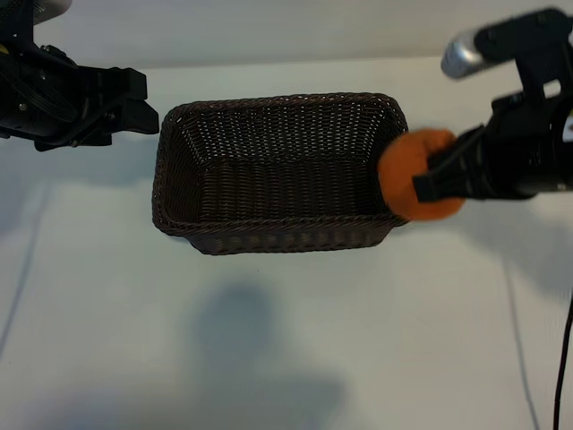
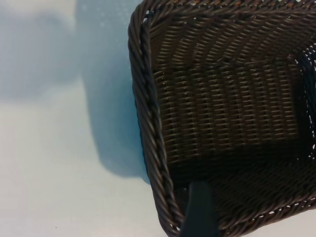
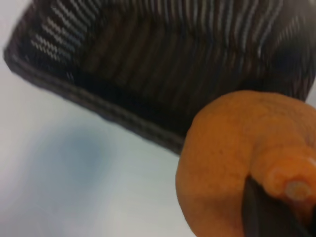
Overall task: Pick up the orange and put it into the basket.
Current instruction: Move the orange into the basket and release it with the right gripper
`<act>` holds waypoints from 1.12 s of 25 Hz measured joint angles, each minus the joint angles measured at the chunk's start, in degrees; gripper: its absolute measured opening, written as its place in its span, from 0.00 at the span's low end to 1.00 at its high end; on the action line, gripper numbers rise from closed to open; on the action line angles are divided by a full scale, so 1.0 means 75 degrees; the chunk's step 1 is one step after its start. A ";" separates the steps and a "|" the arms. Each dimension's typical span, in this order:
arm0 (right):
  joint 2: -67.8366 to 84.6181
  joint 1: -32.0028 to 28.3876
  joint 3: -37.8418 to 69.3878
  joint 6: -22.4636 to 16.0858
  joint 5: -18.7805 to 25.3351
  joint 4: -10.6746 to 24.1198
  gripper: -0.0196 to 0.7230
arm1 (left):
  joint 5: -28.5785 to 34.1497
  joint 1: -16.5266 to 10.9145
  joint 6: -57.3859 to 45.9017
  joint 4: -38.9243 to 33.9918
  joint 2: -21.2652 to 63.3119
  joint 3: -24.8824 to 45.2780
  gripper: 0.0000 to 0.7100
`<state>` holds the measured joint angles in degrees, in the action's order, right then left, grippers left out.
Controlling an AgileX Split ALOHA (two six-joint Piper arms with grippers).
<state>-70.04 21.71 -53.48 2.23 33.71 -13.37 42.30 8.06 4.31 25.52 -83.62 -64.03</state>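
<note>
The orange (image 1: 406,176) hangs in the air at the right end of the basket (image 1: 179,121), over its right rim. My right gripper (image 1: 431,184) is shut on it, coming in from the right. In the right wrist view the orange (image 3: 232,158) fills the near corner with its nub against a dark finger (image 3: 261,215), and the basket's rim (image 3: 123,116) lies beyond it. The dark brown wicker basket has nothing in it. My left gripper (image 1: 143,100) stands open just outside the basket's left end. One of its fingers (image 2: 200,210) shows over the basket's rim (image 2: 148,98).
The white table (image 1: 286,340) stretches out in front of the basket, with soft shadows on it. A black cable (image 1: 562,358) hangs at the right edge. Both arms flank the basket closely at its two short ends.
</note>
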 joint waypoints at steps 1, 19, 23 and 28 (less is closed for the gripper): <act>-0.0058 0.0000 -0.0086 0.0044 -0.0017 -0.0026 0.10 | 0.0000 0.0000 0.0000 0.0000 0.0000 0.0000 0.83; -0.2742 0.0000 -0.1620 0.3429 -0.0078 -0.2462 0.10 | 0.0000 0.0000 0.0139 0.0000 0.0000 0.0000 0.83; -0.3167 0.0084 -0.1812 0.4064 -0.0107 -0.2881 0.10 | -0.0034 0.0000 0.0145 0.0000 0.0000 0.0000 0.83; -0.3595 0.0318 -0.1850 0.4790 -0.0179 -0.3011 0.10 | -0.0172 0.0000 0.0145 0.0000 0.0000 0.0000 0.83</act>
<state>-97.00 24.09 -67.36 38.15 32.37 -35.95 41.01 8.06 5.39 25.52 -83.62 -64.03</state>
